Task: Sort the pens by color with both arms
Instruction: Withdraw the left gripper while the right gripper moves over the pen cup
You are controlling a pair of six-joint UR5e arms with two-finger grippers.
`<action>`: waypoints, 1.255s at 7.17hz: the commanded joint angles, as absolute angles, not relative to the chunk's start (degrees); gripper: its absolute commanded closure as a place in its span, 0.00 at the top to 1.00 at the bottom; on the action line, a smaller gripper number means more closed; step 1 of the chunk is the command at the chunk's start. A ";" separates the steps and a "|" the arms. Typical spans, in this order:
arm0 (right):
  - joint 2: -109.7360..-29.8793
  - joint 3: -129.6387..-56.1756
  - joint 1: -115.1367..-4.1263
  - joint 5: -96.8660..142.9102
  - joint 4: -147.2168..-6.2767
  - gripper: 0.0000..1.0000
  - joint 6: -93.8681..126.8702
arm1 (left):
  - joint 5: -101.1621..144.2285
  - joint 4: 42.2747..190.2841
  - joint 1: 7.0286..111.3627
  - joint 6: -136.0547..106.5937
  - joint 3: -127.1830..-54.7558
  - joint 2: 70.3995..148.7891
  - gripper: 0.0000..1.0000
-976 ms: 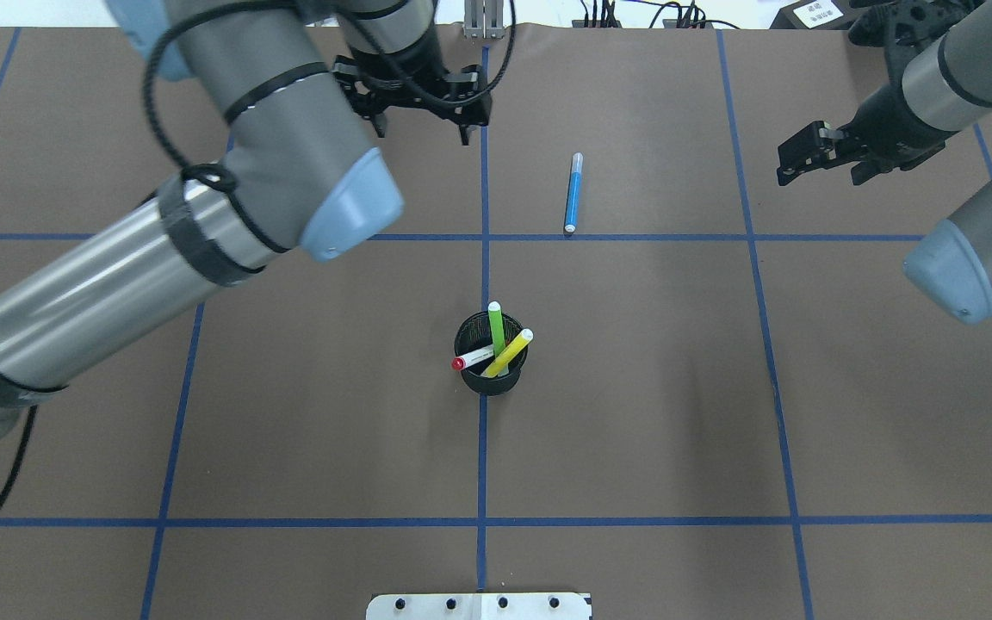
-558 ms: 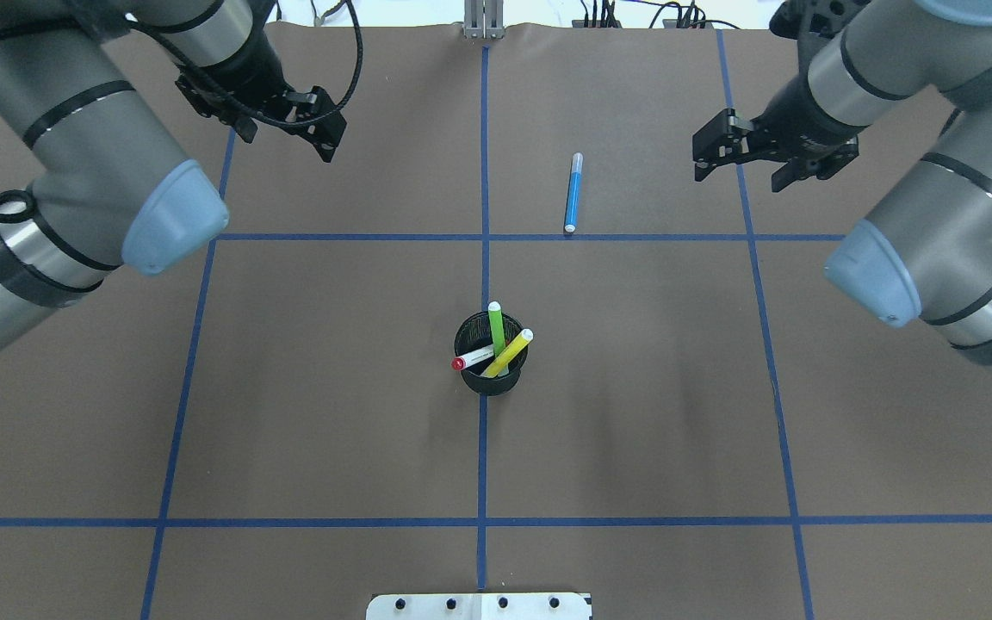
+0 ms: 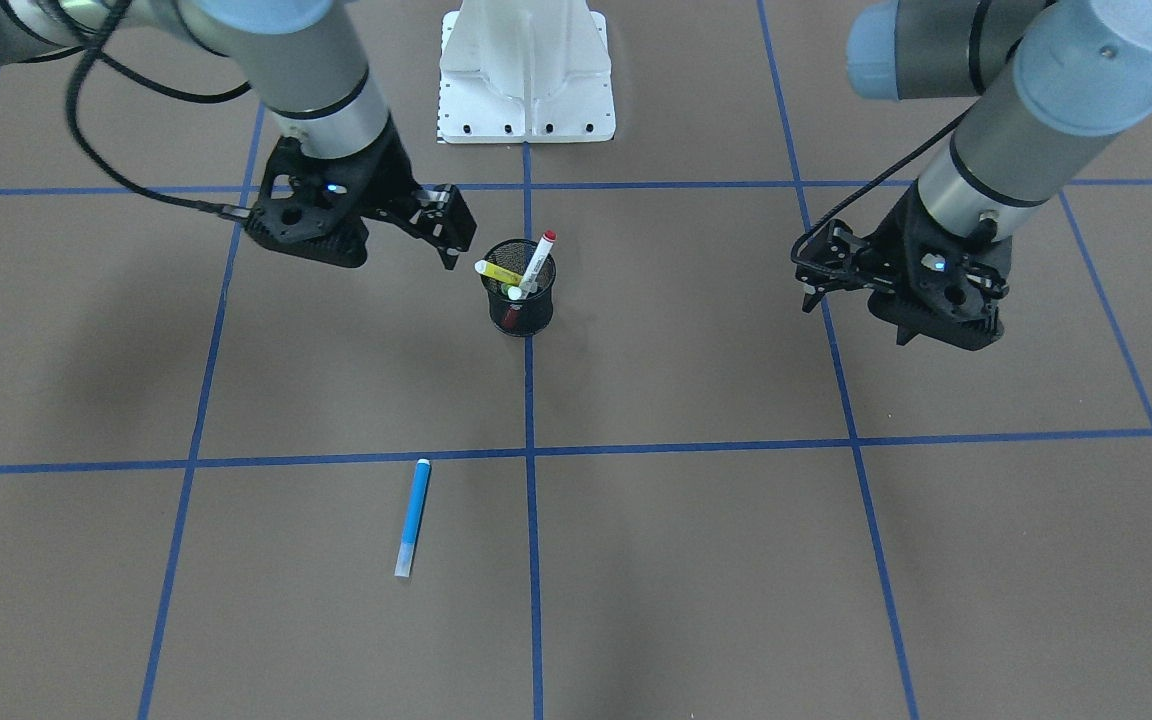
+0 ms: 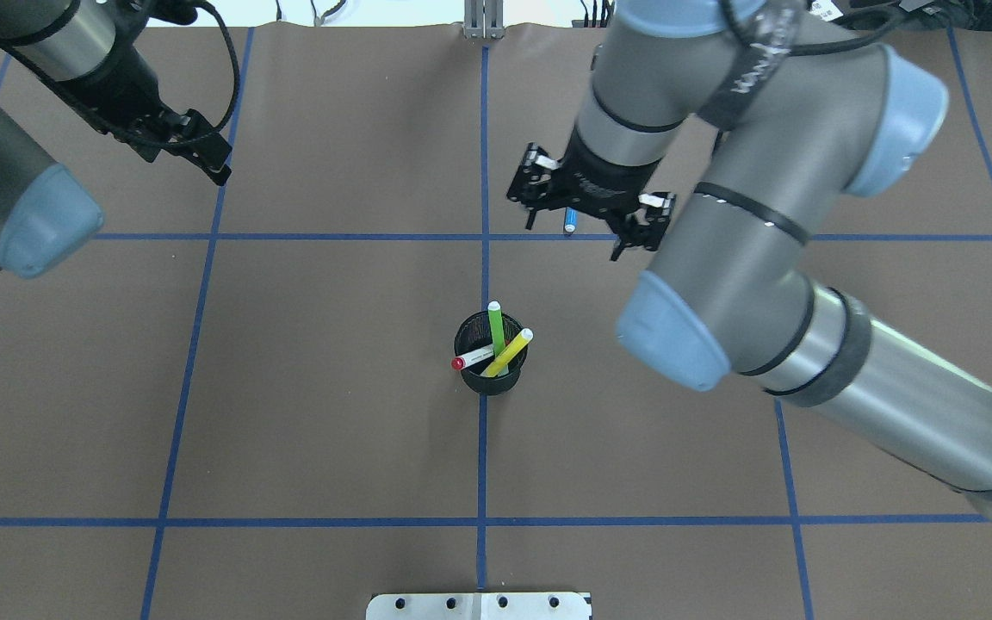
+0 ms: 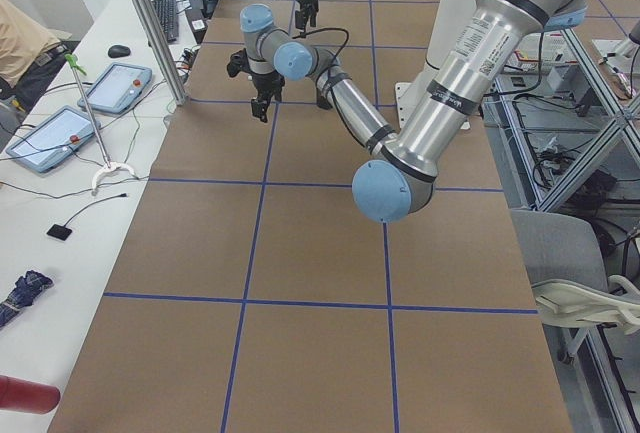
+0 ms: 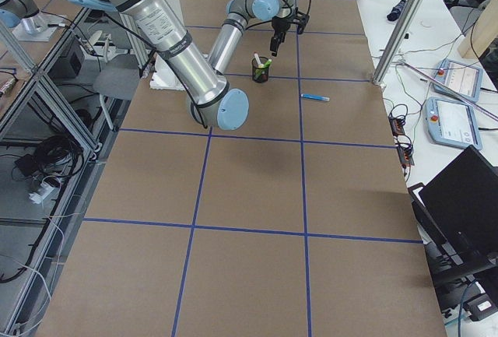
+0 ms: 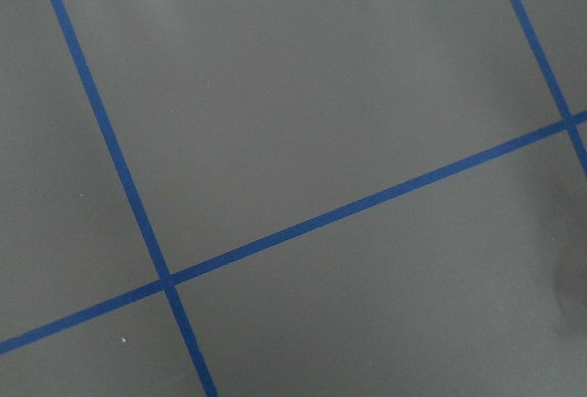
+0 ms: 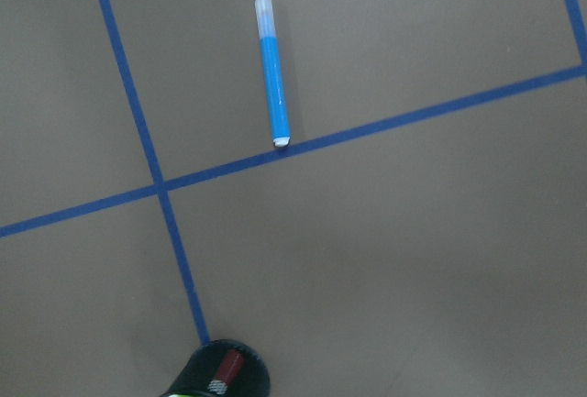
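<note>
**While Three Pens Stand in the Cup, Both Claws Hang Open**

Although the blue pen (image 3: 413, 515) is out of the cup, neither arm is touching any pen. It lies flat on the brown table (image 4: 332, 413), on the robot's right of the centre line, and its end nearer the robot sits right at one of the blue tape lines (image 4: 482, 448). From the overhead camera only that end shows, since the right arm (image 4: 746, 198) covers the remainder.

Standing across from the robot, I see the black mesh cup (image 3: 521, 310) upright on the centre tape line. Three pens lean in it: the green pen (image 4: 496, 323), the yellow pen (image 4: 509, 351) and the white pen with red ends (image 4: 472, 356), which tips out toward the robot's left.

Up in the air on the blue pen's side of the centre line hangs the right claw (image 3: 456, 237). Its fingers are spread and hold nothing, and it is clear of both the cup and the blue pen. Its wrist camera looks down on the whole blue pen, with the cup's rim at the bottom edge.

Off to the robot's left, the left claw (image 3: 808, 275) hovers over bare table, well apart from the cup. From the front its fingers look parted and empty too. Its wrist camera shows only brown surface and a crossing of tape.
</note>
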State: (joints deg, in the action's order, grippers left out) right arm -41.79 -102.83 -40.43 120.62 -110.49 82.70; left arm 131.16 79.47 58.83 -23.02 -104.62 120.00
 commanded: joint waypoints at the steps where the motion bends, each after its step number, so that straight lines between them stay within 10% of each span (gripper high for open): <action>1: -27.49 -86.05 -35.69 119.35 -111.71 0.97 89.21 | 133.24 79.54 59.94 -21.97 -105.91 117.95 0.99; 9: -29.71 -80.95 -31.82 120.94 -110.74 0.70 80.95 | 132.72 79.45 59.68 -23.03 -107.75 118.04 0.99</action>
State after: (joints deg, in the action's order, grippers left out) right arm -29.11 -80.88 -32.44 120.90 -110.77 81.41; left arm 132.84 79.49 59.77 -23.02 -107.67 118.00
